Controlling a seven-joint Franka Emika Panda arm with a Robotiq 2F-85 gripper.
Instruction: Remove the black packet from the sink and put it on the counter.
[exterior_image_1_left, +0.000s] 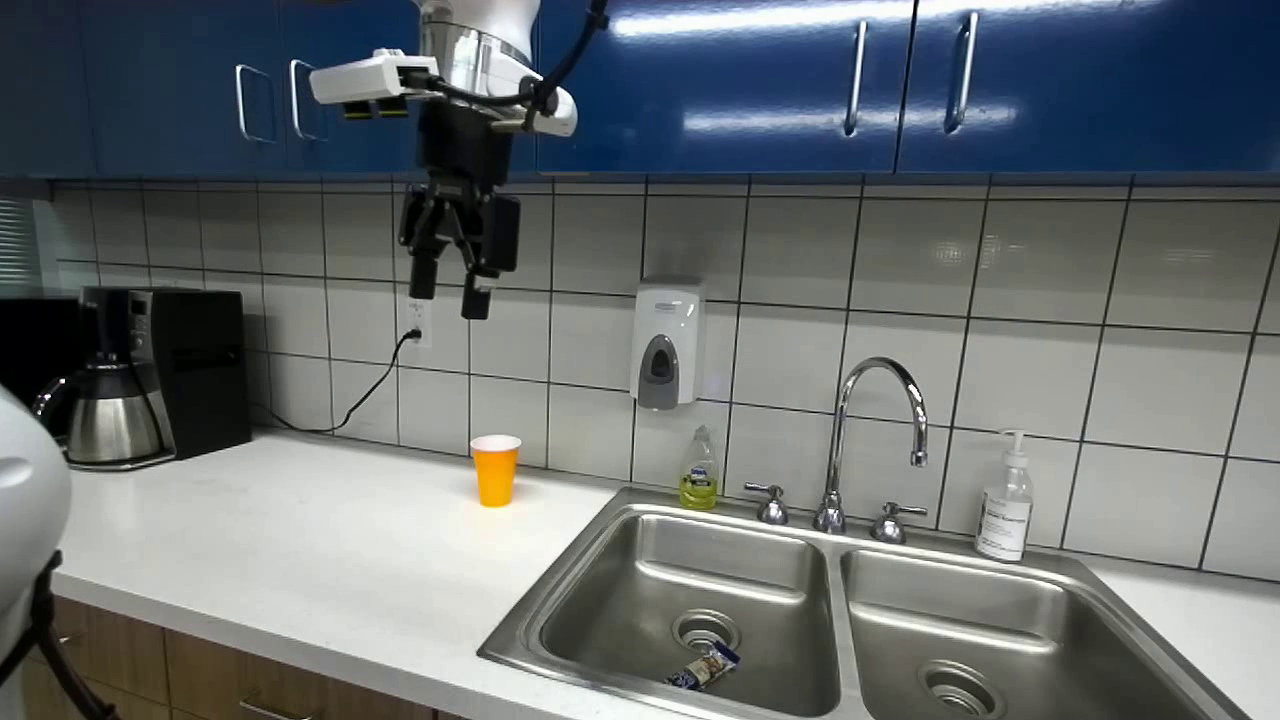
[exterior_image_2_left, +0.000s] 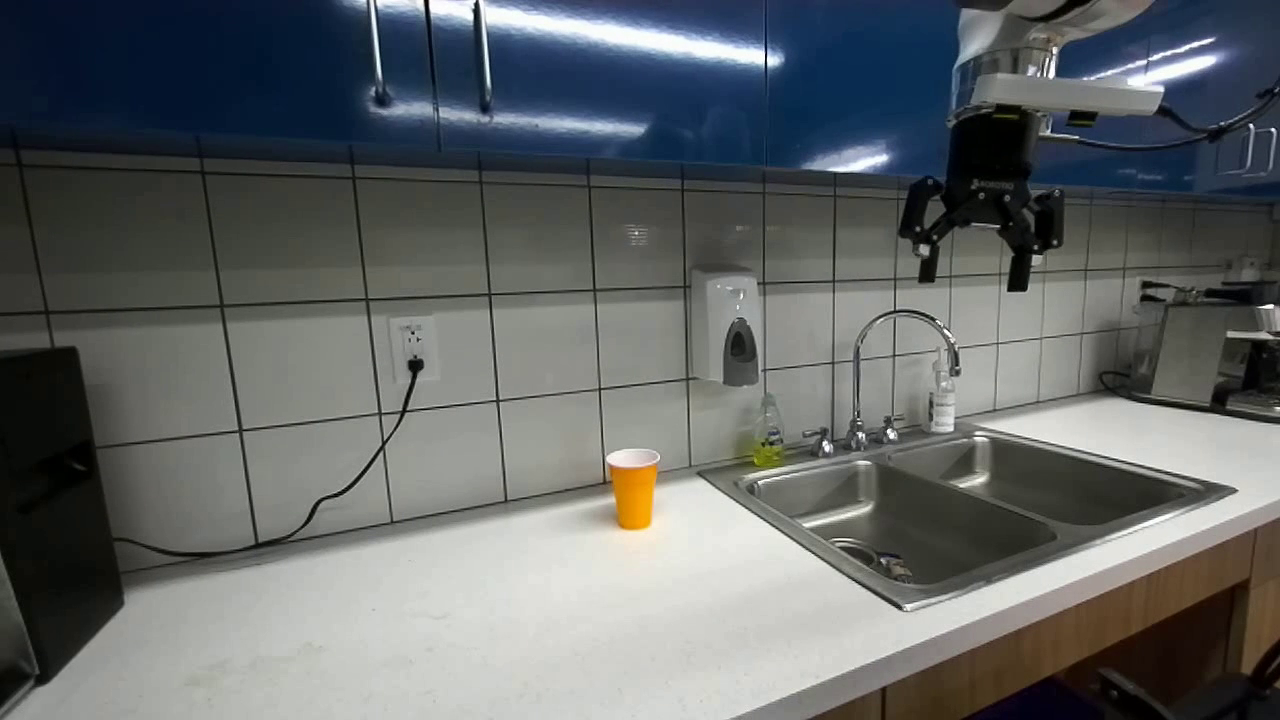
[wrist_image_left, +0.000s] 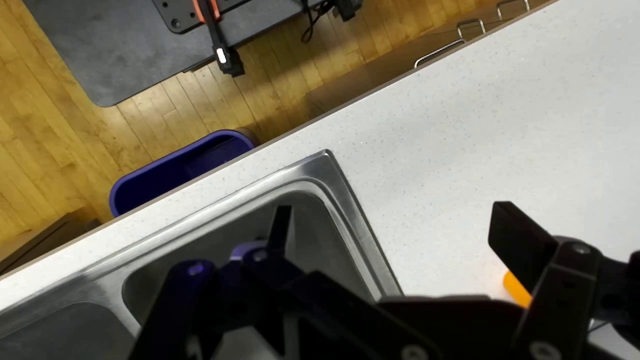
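Note:
The black packet (exterior_image_1_left: 704, 667), a small dark wrapper with some blue and pale print, lies in the sink's basin nearer the cup, beside the drain. It also shows small in an exterior view (exterior_image_2_left: 893, 568). In the wrist view my gripper's finger covers that area and I cannot make the packet out. The double-basin steel sink (exterior_image_1_left: 838, 630) is set in the white counter (exterior_image_1_left: 300, 530); both also show in the wrist view, the sink rim (wrist_image_left: 345, 200) and the counter (wrist_image_left: 430, 160). My gripper (exterior_image_1_left: 450, 293) is open and empty, high above the counter and sink (exterior_image_2_left: 974, 270) (wrist_image_left: 392, 220).
An orange cup (exterior_image_1_left: 495, 470) stands on the counter left of the sink. A chrome faucet (exterior_image_1_left: 835, 440), dish soap bottle (exterior_image_1_left: 699, 472) and pump bottle (exterior_image_1_left: 1005, 505) stand along the sink's back. A soap dispenser (exterior_image_1_left: 667, 345) hangs on the wall. Blue cabinets (exterior_image_1_left: 720, 90) are overhead.

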